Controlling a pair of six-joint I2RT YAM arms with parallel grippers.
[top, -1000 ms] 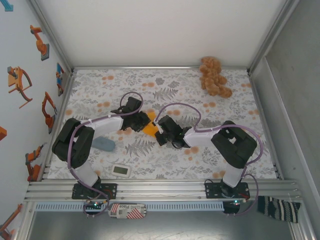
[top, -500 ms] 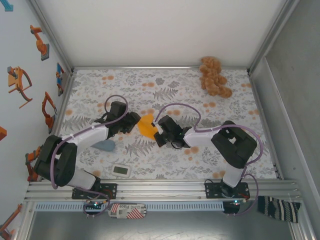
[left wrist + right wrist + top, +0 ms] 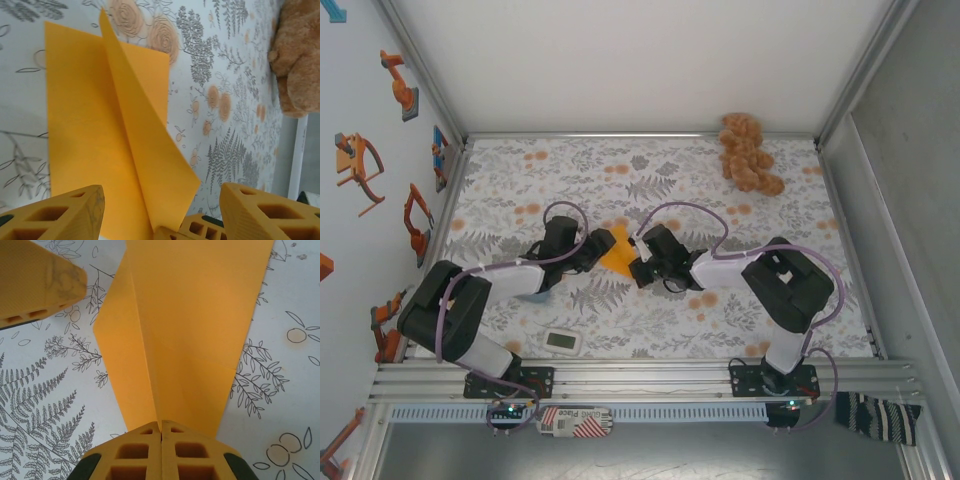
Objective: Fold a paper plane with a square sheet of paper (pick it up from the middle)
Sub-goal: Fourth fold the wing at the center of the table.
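- I see the paper (image 3: 615,252), plain bright orange, near the middle of the cloth (image 3: 720,190).
- It is folded along one sharp crease, and one flap stands up from the other.
- The right gripper (image 3: 161,427) pinches its crease end.

A: What differs at left?
B: The left claw (image 3: 162,212) has spread its jaws off the square sheet of paper (image 3: 613,252), and the left arm's elbow (image 3: 435,310) has drawn back.
A: And the sheet?
B: More of it is exposed, and it has stayed in about the same place.

Tan plush toy (image 3: 748,152) in the far right corner of a floral cloth (image 3: 620,165); small white device (image 3: 563,341) near its front edge
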